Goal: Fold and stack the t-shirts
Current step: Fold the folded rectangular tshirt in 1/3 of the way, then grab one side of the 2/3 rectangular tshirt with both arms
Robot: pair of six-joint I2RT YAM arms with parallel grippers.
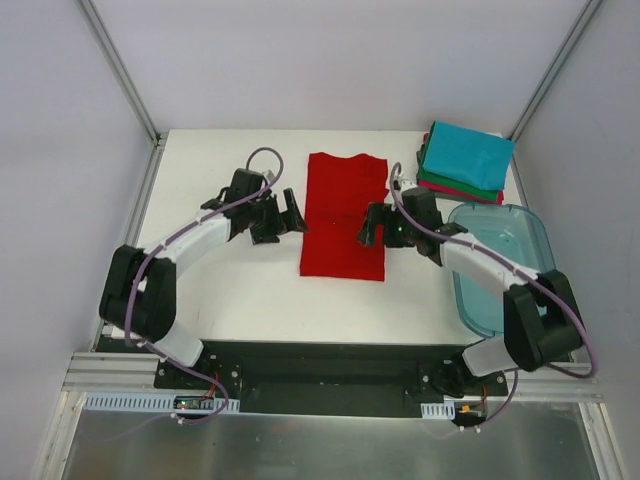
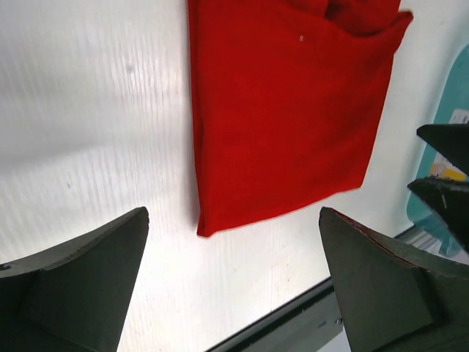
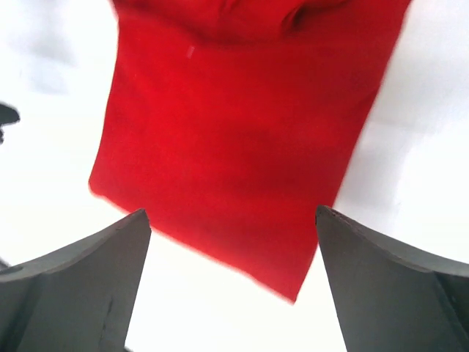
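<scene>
White walls [image 1: 330, 60] stand all around, with grey metal posts [image 1: 120, 70] in the far corners. Under them is a white table [image 1: 230, 300]. A black plate [image 1: 320, 365] runs along its near edge.

Two big arms are bolted to that plate. The left arm [image 1: 170, 265] bends in toward the red t-shirt [image 1: 345, 215] from its left. The right arm [image 1: 490, 270] bends in toward it from its right.

A clear blue tub [image 1: 500, 260] sits to the right of the red t-shirt, past the right arm.

The red t-shirt lies flat on the table between the two arms. It makes one long shape, with its bunched end far from the arms.

A stack of folded t-shirts [image 1: 465, 165] sits to the right of the red t-shirt and farther back, near the far end of the tub. The teal one [image 1: 468, 150] is on top. A green one [image 1: 452, 184] peeks out under it, and a pink-red one [image 1: 487, 197] shows at the bottom.

The left gripper [image 2: 231, 216] is just beside the red t-shirt's left edge. Its fingers [image 2: 88, 271] are spread wide and hold nothing. The right gripper [image 3: 233, 214] hangs over the red t-shirt's right edge. It is spread wide too, with nothing in it. It does not touch the cloth.
</scene>
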